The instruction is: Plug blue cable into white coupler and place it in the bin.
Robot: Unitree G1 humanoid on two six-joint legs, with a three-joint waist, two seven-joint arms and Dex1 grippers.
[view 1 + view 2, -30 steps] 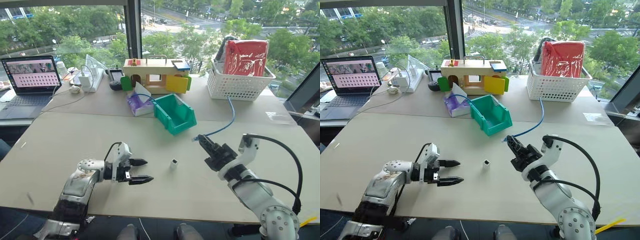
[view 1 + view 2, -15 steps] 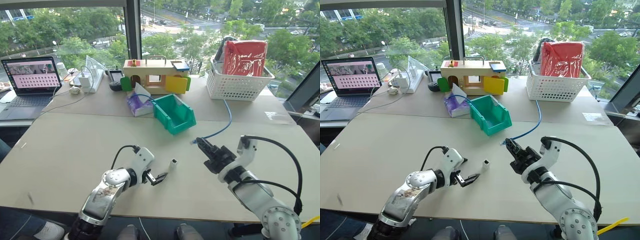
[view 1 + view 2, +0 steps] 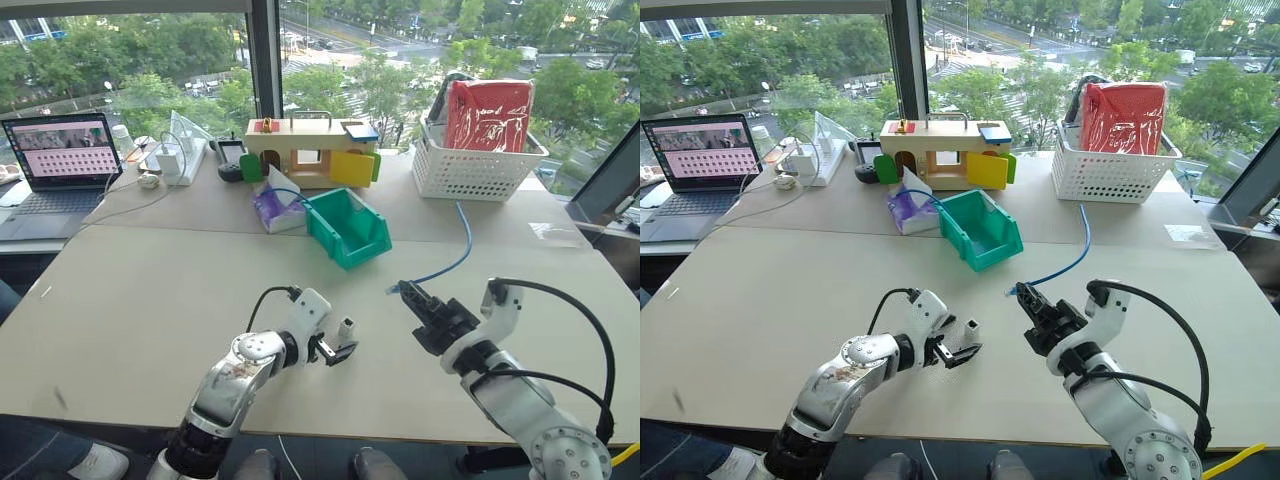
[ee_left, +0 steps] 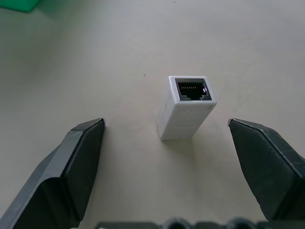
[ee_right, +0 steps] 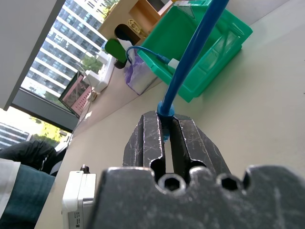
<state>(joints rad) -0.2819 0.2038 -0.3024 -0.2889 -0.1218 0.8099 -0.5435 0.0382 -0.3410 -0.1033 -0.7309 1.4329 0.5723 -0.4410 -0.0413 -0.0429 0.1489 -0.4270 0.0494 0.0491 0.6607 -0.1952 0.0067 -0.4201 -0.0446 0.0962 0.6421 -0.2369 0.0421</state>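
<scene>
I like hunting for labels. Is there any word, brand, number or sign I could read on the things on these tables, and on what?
None can be read.
Laptop screen: rows of marks, too small to read.
Red bag in the white basket: pale markings, not legible.
White coupler: no print visible.

head pair: high, looking down at table (image 3: 150, 290) | wrist cams: close, along fingers
</scene>
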